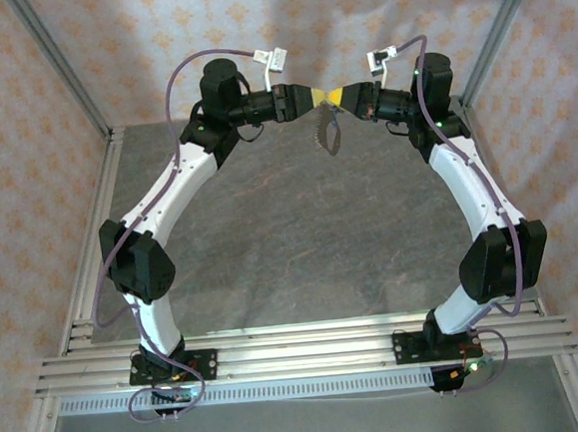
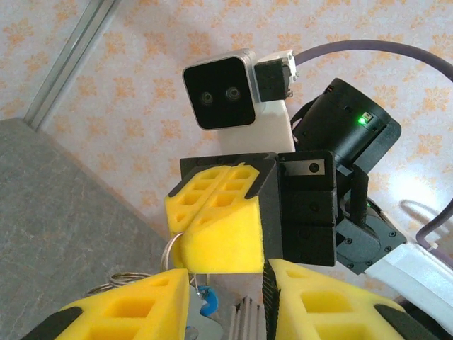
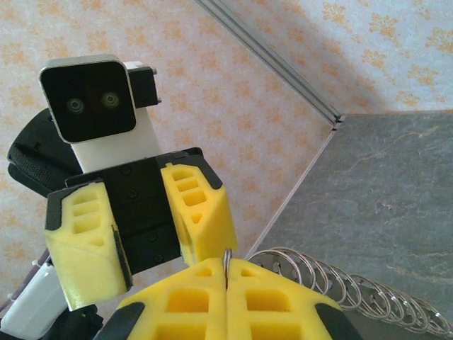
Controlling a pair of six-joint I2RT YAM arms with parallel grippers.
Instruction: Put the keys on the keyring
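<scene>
High at the back of the cell the two grippers meet tip to tip. My right gripper is shut on the edge of a thin silver loop of the keyring. The keyring's chain of rings hangs below it. My left gripper faces it with its jaws apart. The key's blue head hangs in that gap, close to the left finger. I cannot tell whether it touches the foam. The key's grey metal shows just below the head.
The grey table lies well below both grippers. Patterned walls stand close behind them, with metal corner posts and a rail along the front.
</scene>
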